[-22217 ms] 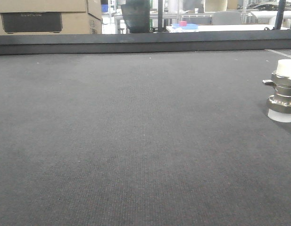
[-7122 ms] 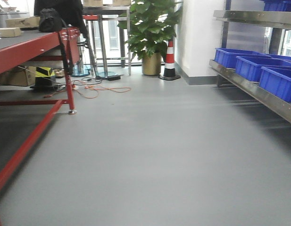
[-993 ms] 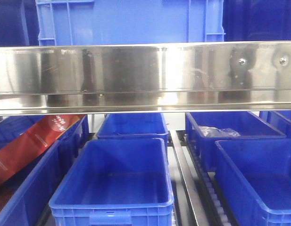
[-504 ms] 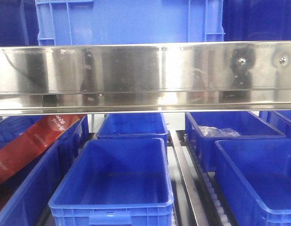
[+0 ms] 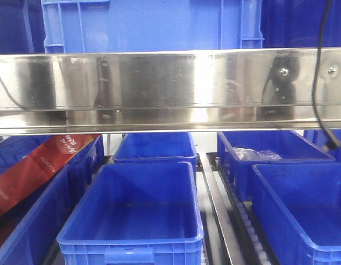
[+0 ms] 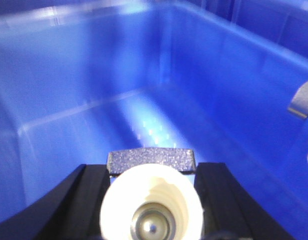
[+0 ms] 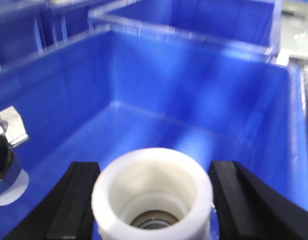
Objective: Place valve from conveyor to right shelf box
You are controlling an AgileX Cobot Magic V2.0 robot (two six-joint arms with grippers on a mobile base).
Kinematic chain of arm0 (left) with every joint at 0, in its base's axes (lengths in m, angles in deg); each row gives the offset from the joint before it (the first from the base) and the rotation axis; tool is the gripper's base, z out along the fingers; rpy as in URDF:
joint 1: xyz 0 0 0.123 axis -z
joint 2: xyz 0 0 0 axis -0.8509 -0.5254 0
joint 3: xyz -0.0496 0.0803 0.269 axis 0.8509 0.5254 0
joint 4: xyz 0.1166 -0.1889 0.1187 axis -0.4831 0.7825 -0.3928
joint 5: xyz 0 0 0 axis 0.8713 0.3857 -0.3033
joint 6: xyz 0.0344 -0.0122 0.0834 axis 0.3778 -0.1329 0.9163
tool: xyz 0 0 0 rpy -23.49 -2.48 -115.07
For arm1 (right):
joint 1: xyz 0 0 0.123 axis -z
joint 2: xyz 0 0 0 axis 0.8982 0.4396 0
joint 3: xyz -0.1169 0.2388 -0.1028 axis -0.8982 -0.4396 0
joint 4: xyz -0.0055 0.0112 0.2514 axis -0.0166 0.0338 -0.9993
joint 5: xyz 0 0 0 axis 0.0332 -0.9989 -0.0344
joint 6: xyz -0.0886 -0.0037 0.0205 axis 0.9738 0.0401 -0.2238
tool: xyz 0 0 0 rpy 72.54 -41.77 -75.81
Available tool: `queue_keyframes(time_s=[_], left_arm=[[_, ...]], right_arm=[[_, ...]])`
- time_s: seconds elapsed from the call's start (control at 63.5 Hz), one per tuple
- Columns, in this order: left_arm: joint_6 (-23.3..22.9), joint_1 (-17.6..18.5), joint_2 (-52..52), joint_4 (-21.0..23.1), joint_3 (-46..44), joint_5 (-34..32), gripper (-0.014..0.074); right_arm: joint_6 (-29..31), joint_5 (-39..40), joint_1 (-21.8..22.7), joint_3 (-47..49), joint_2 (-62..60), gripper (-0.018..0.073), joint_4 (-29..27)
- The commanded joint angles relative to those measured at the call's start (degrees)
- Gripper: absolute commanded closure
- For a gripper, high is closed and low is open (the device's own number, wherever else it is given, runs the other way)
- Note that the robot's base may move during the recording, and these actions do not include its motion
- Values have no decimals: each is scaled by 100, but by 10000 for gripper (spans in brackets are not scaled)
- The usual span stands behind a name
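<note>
In the left wrist view my left gripper [image 6: 151, 202] is shut on a valve [image 6: 150, 192], seen end-on as a white cap with a silvery core, over the inside of a blue box [image 6: 94, 80]. In the right wrist view my right gripper [image 7: 153, 200] is shut on a second valve [image 7: 152, 187], also white cap first, over the blue box [image 7: 203, 90]. Each wrist view shows the other valve at its edge: a silvery stub [image 6: 303, 100] on the right, and a silvery body with a white cap [image 7: 6, 155] on the left. The conveyor is out of view.
The front view shows a steel shelf rail [image 5: 170, 88] with a large blue crate [image 5: 153, 25] above it. Below are several open blue boxes [image 5: 137, 210], one holding a red carton [image 5: 37, 165], one a clear bag [image 5: 256, 154]. A black cable [image 5: 319, 72] hangs at the right.
A black cable has come into the front view at the right edge. Dark reflections in the steel rail have shifted and grown. The boxes have not moved.
</note>
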Motion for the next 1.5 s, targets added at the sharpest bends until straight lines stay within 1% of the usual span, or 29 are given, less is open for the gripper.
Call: queue_keyframes(time_s=[0.0, 0.016, 0.079, 0.095, 0.142, 0.205, 0.315, 0.378, 0.441, 0.504, 0.567, 0.583, 0.63, 0.646, 0.678, 0.693, 0.709, 0.725, 0.772, 0.819, 0.851, 0.914, 0.993, 1.056, 1.166, 1.261, 1.308, 1.45, 1.481], left_arm=[[-5, 31, 55, 93, -96, -234, 351], [-5, 31, 55, 93, -96, -233, 315], [-5, 31, 55, 93, -96, -235, 135], [-5, 31, 55, 93, -96, -235, 74], [-5, 31, 70, 93, -96, -235, -32], [-17, 31, 91, 104, -96, -235, 20], [-17, 31, 231, 104, -96, -166, 93], [-17, 31, 404, 104, -96, -84, 105], [-17, 19, 648, 72, -96, 45, 115], [-17, 9, 891, 44, -96, 249, 136], [-17, -52, 1185, 33, -96, 501, 177], [-17, -69, 1242, 33, -96, 572, 191], [-17, -142, 1440, 3, -96, 701, 254], [-17, -162, 1497, -7, -96, 764, 288], [-17, -231, 1641, -5, -96, 871, 349], [-17, -279, 1726, -5, -96, 916, 363], [-17, -313, 1780, -5, -96, 997, 418], [-17, -368, 1866, -5, -96, 1045, 446], [-17, -520, 2057, -5, -96, 1216, 548], [-17, -671, 2211, -5, -96, 1416, 629], [-17, -822, 2358, -5, -53, 1550, 701], [-17, -1095, 2628, -5, 130, 1759, 708], [-17, -1322, 2923, -5, 518, 1815, 708], [-17, -1450, 3202, -5, 961, 1761, 708], [-17, -1516, 3809, -34, 2005, 1498, 708], [-17, -1516, 4443, -73, 3174, 1006, 708], [-17, -1516, 4905, -73, 3935, 449, 708], [-17, -1516, 6162, -73, 5804, -1182, 708], [-17, -1516, 6377, -73, 6231, -1430, 708]], right_arm=[[8, 291, -1, 121, -80, 239, 14], [8, 291, -1, 121, -80, 197, 14], [8, 225, -1, 121, -114, 95, 14], [8, 212, -1, 121, -127, 76, 14], [8, 180, -1, 121, -159, 26, 14], [8, 178, -1, 121, -218, -8, 14], [8, 125, -1, 121, -388, 7, 14], [8, 76, -1, 121, -544, 34, 14], [8, 4, 10, 121, -760, 94, 14], [8, -75, 21, 121, -997, 209, 14], [8, -157, 42, 121, -1226, 365, 84], [8, -177, 55, 121, -1302, 417, 84], [8, -240, 85, 121, -1450, 519, 84], [8, -265, 100, 121, -1520, 569, 84], [8, -317, 139, 121, -1619, 635, 84], [8, -335, 157, 121, -1667, 666, 84], [8, -372, 191, 121, -1734, 711, 84], [8, -392, 204, 121, -1778, 729, 84], [8, -484, 318, 121, -1938, 716, 84], [8, -618, 445, 105, -2065, 717, 84], [8, -762, 549, 72, -2159, 717, 84], [8, -879, 760, -147, -2367, 718, 84], [8, -871, 966, -641, -2669, 718, 84], [8, -763, 1054, -1141, -2934, 718, 84], [8, -334, 1075, -2239, -3465, 718, 84], [8, 172, 1075, -3315, -3979, 718, 84], [8, 477, 1075, -3872, -4260, 718, 84], [8, 1279, 1075, -5453, -5101, 718, 84], [8, 1431, 1075, -5730, -5262, 718, 84]])
